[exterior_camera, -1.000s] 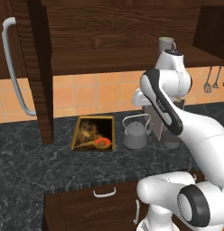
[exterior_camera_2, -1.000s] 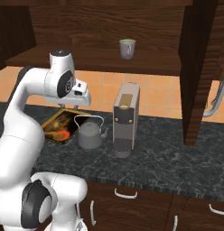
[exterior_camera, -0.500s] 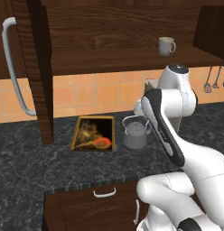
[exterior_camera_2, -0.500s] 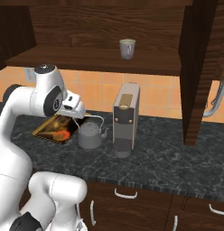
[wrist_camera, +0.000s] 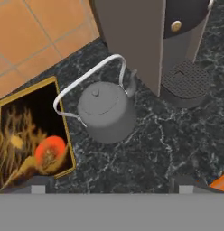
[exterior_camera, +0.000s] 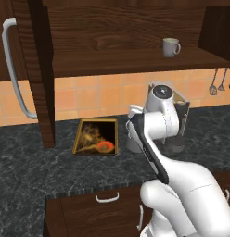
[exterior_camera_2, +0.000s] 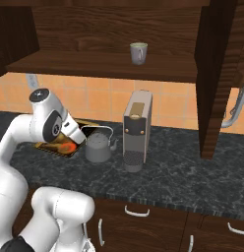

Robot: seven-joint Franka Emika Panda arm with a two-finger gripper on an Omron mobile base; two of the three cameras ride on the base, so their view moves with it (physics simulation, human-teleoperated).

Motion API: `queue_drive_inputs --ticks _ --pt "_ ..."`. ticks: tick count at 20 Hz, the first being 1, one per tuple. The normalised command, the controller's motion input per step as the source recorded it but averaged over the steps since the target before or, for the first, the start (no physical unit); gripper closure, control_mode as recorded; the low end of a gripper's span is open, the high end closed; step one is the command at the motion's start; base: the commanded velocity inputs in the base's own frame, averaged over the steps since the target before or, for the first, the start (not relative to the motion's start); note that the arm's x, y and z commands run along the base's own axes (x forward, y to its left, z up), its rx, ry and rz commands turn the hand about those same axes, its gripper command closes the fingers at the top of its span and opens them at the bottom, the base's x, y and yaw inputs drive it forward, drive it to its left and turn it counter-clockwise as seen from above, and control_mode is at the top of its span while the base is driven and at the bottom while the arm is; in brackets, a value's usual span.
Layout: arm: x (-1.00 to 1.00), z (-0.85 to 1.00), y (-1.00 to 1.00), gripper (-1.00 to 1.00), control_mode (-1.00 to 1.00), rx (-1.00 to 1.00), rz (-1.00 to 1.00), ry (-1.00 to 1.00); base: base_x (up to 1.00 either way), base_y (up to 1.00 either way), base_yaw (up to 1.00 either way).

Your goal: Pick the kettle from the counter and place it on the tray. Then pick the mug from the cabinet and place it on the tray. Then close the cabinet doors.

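Observation:
The grey kettle (wrist_camera: pixel 106 110) stands on the dark speckled counter (wrist_camera: pixel 168 144) between the gold-rimmed tray (wrist_camera: pixel 30 140) and the coffee machine. Its wire handle arches over the lid. My gripper (wrist_camera: pixel 111 185) hovers above and just in front of the kettle, open, with the fingertips (wrist_camera: pixel 39 185) far apart and nothing between them. From the right base the kettle (exterior_camera_2: pixel 98 147) shows beside the tray (exterior_camera_2: pixel 57 145), which my arm partly covers. The mug (exterior_camera: pixel 170 47) sits on the open cabinet's shelf (exterior_camera: pixel 112 58). Both cabinet doors (exterior_camera: pixel 40 69) stand open.
A boxy grey coffee machine (exterior_camera_2: pixel 136 128) stands close to the right of the kettle. The right cabinet door (exterior_camera_2: pixel 212 74) hangs open over the counter. Utensils (exterior_camera: pixel 218 83) hang on the tiled wall at the far right. Drawers (exterior_camera: pixel 107 199) run under the counter edge.
The arm has swung down from near the cabinet shelf towards the kettle. The jaws have opened wide.

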Motion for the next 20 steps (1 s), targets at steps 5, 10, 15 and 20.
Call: queue_drive_inputs --ticks 5,10,15,20 --pt "0.72 -0.04 0.17 -1.00 -1.00 0.18 -0.12 -0.01 0.00 0.00 0.00" --pt "0.67 -0.01 0.06 -1.00 -1.00 0.02 -0.01 0.05 0.00 0.00 0.00" --pt "0.45 -0.09 0.00 -1.00 -1.00 0.00 0.00 0.04 0.00 0.00 0.00" --pt "0.40 -0.21 0.00 -1.00 -1.00 0.00 0.00 0.00 0.00 0.00 0.00"
